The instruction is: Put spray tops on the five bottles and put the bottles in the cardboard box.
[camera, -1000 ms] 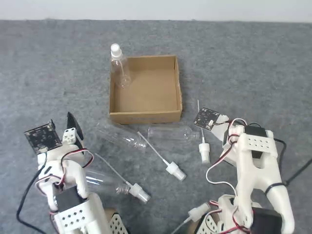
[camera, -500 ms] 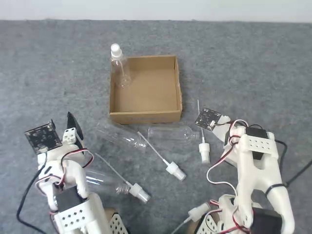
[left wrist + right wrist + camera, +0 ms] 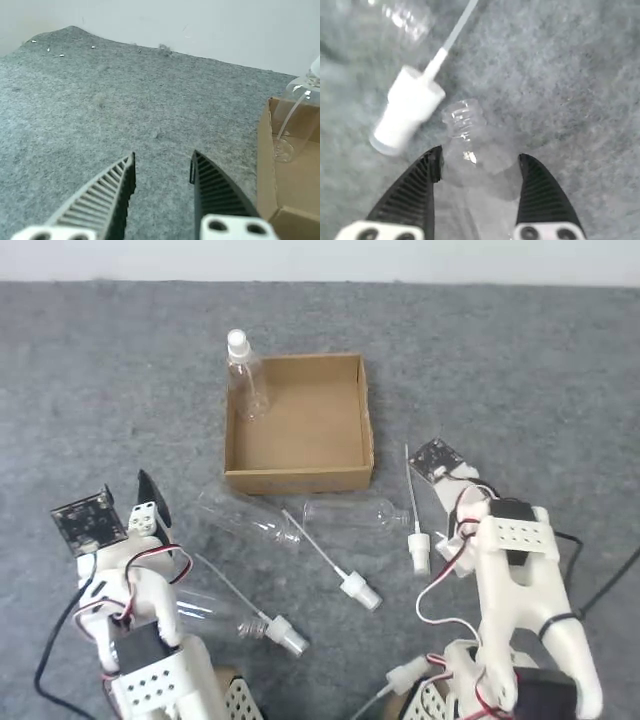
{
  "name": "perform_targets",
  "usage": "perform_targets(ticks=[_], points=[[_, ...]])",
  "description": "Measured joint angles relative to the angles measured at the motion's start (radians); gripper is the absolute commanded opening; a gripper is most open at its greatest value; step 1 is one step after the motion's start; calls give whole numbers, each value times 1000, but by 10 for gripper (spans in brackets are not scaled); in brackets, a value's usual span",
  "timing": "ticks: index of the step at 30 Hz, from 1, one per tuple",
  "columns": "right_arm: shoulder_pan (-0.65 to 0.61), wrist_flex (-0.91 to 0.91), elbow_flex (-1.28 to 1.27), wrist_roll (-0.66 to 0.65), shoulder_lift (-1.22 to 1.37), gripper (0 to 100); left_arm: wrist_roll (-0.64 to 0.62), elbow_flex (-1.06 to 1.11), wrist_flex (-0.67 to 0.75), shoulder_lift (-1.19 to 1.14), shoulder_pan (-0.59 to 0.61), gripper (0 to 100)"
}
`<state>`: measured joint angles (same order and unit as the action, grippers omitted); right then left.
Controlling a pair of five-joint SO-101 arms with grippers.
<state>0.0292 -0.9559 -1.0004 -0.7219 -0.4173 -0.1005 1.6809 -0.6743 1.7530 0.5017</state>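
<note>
grey carpet (image 3: pixel 520 360); right fingers (image 3: pixel 420 185) spread, pointing down astride bottle (image 3: pixel 464 122); left fingers (image 3: pixel 115 185) spread, level.

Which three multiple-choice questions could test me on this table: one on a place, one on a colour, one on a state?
1. Where is the leaning bottle?
A. on the table, beside a loose top
B. in a corner of the cardboard box
C. between two fingers

2. What colour are the spray tops?
A. white
B. blue
C. black

3. How does the right gripper hold its fingers?
A. shut on a spray top
B. shut on nothing
C. open, with an uncapped bottle between them

Answers:
1 B, as the high view shows it propped against the box's corner.
2 A, as each top on the table is white.
3 C, as the right wrist view shows a gap with the bare bottle neck in it.
</note>
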Motion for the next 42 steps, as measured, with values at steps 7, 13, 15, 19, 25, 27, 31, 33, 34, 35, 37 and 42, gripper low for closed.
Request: perform_targets(ticks=[7,13,15,19,25,27,31,33,34,35,37,42], points=[[-63,-2,3,209,0,70,0,0,0,0,0,170],[-97,-15,3,199,0,230,0,0,0,0,0,170],[-112,-31,3,163,0,231,0,0,0,0,0,170],[-120,-60,3,61,0,232,0,0,0,0,0,170],[-120,-63,3,-78,2,236,0,0,0,0,0,170],[-120,-63,3,-106,2,236,0,0,0,0,0,170],[-120,-63,3,-152,2,232,0,0,0,0,0,170],[-120,-63,3,-183,2,231,2,0,0,0,0,170],[-120,-63,3,-199,2,230,2,0,0,0,0,170],[-120,-63,3,-215,2,230,2,0,0,0,0,170],[-120,-63,3,-233,2,210,2,0,0,0,0,170],[-106,-63,3,-247,2,14,2,0,0,0,0,170]])
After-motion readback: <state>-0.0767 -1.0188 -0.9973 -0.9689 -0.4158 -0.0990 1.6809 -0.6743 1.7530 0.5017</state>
